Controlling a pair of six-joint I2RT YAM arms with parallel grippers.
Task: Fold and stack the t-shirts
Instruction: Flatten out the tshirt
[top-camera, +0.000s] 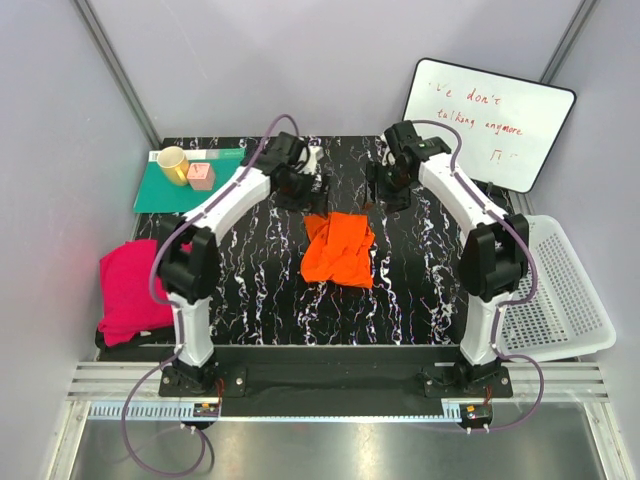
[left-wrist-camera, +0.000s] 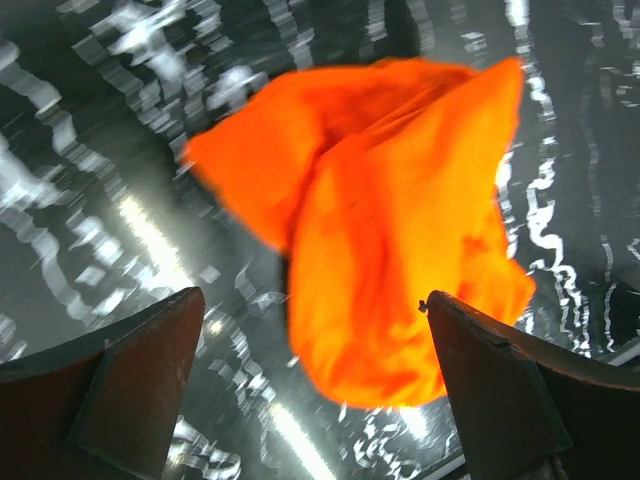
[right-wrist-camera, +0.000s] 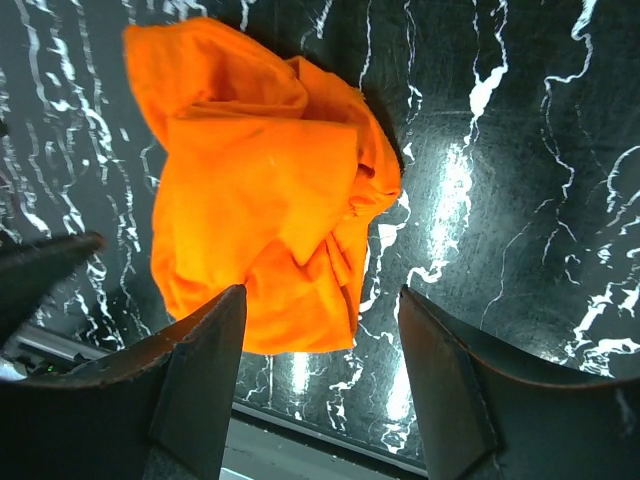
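Both spread wide and empty, the left gripper (left-wrist-camera: 312, 300) and right gripper (right-wrist-camera: 322, 292) hang at the far side of the crumpled orange t-shirt (top-camera: 340, 248) mid-table, likely poised to flatten it (the magenta t-shirt (top-camera: 130, 290) lies near-left).

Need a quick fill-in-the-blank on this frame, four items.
1. The crumpled cloth t-shirt at the centre of the black marbled table is bright ____.
2. The magenta-pink cloth t-shirt lies at the table's ____ edge.
3. The yellow mug stands on the flat teal-green ____.
4. The left gripper and the right gripper are both ____.
Missing: orange; left; mat; open.
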